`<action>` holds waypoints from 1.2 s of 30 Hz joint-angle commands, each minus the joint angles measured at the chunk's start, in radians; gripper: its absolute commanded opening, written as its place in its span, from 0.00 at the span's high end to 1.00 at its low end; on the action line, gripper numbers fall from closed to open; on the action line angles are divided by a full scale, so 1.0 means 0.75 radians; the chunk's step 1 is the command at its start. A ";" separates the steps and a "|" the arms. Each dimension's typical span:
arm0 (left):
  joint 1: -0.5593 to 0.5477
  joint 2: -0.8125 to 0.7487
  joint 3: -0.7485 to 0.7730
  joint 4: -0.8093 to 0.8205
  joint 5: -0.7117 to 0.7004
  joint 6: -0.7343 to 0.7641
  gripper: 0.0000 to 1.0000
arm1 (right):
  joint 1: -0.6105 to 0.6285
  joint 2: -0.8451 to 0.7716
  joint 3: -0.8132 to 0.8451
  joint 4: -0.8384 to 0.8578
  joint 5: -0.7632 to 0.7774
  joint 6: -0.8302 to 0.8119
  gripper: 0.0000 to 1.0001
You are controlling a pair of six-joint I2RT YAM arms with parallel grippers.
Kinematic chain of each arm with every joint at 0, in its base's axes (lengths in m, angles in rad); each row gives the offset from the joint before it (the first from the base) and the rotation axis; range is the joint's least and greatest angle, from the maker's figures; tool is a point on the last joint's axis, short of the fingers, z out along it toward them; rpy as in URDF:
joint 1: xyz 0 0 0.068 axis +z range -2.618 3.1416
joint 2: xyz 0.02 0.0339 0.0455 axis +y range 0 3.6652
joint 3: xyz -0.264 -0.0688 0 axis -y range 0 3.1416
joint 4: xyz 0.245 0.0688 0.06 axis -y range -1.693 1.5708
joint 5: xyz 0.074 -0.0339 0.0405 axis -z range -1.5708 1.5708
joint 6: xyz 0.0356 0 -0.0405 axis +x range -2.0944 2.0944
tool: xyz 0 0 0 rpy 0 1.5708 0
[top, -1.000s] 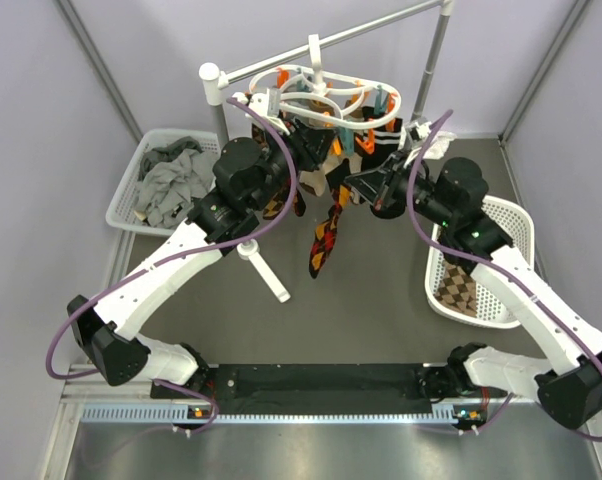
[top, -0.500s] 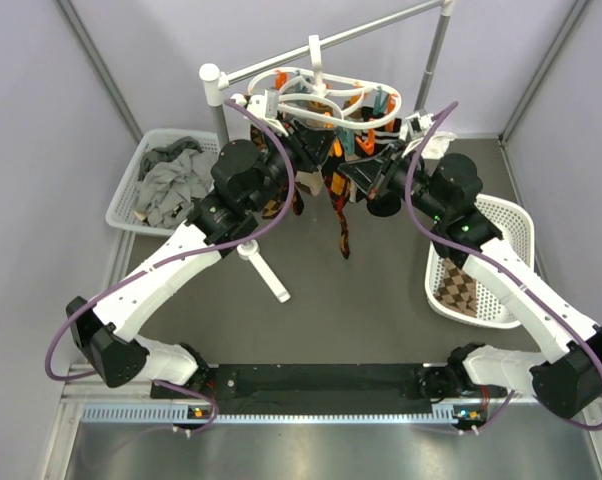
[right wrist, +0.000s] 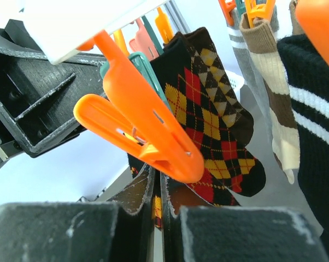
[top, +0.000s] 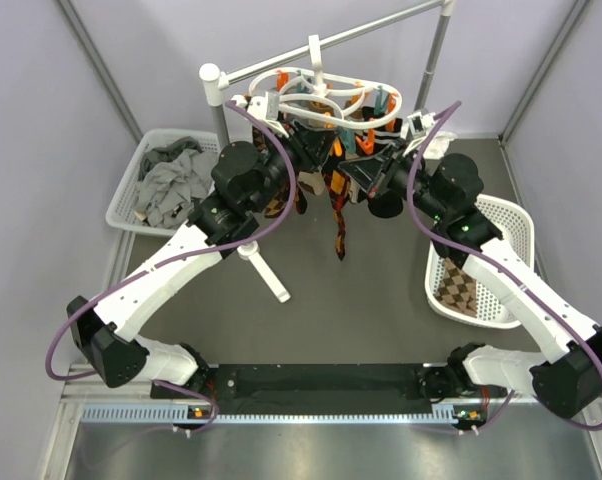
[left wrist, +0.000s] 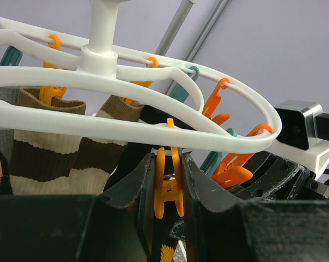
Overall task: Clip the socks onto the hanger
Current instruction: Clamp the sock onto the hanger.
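The white oval hanger [top: 356,95] hangs from the rail, with orange and teal clips and several socks clipped on. My left gripper [left wrist: 168,183] is shut on an orange clip [left wrist: 167,188] under the hanger ring [left wrist: 219,136], squeezing its handles. My right gripper [right wrist: 156,191] is shut on an argyle sock [right wrist: 158,210], held just below an orange clip [right wrist: 137,134]. In the top view that sock [top: 339,215] hangs down between both grippers. Another argyle sock [right wrist: 216,125] hangs clipped behind. One more argyle sock [top: 459,290] lies in the right basket.
A white-and-silver rail stand [top: 331,45] carries the hanger; its foot [top: 266,272] lies on the table. A left basket [top: 131,195] holds grey socks [top: 171,175]. A right basket [top: 516,225] stands by my right arm. Brown-striped socks [left wrist: 50,147] hang on the hanger.
My right gripper has lifted the argyle sock up and left toward the hanger's clips; the sock now hangs shorter and narrower. My left gripper stays at the clip.
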 commanded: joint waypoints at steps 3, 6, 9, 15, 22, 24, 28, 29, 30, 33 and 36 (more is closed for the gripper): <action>-0.005 -0.041 -0.014 0.010 0.030 0.027 0.89 | 0.018 -0.019 0.082 0.125 -0.017 0.038 1.00; -0.005 -0.045 -0.014 0.004 0.005 0.040 0.89 | 0.016 -0.035 0.072 0.121 -0.021 0.044 1.00; -0.005 -0.047 -0.010 0.001 -0.007 0.046 0.89 | 0.018 -0.046 0.062 0.119 -0.017 0.046 1.00; -0.005 -0.045 -0.002 0.001 0.032 0.015 0.88 | 0.016 -0.029 0.058 0.147 -0.023 0.058 1.00; -0.005 -0.039 0.001 0.004 0.101 -0.044 0.89 | 0.018 -0.013 0.066 0.170 -0.006 0.056 1.00; -0.005 -0.039 0.001 0.006 0.110 -0.052 0.88 | 0.016 -0.009 0.068 0.174 0.000 0.056 1.00; -0.005 -0.037 0.005 0.010 0.114 -0.065 0.88 | 0.018 -0.001 0.074 0.182 0.000 0.052 1.00; -0.005 -0.033 0.005 0.012 0.114 -0.069 0.89 | 0.016 0.005 0.074 0.184 0.000 0.052 1.00; -0.005 -0.033 0.007 0.012 0.152 -0.069 0.89 | 0.016 0.003 0.080 0.184 0.004 0.052 1.00; -0.005 -0.027 0.005 0.006 0.155 -0.067 0.88 | 0.018 0.003 0.088 0.190 0.002 0.050 1.00; -0.005 -0.021 -0.001 -0.001 0.146 -0.067 0.85 | 0.016 0.008 0.095 0.190 0.004 0.046 1.00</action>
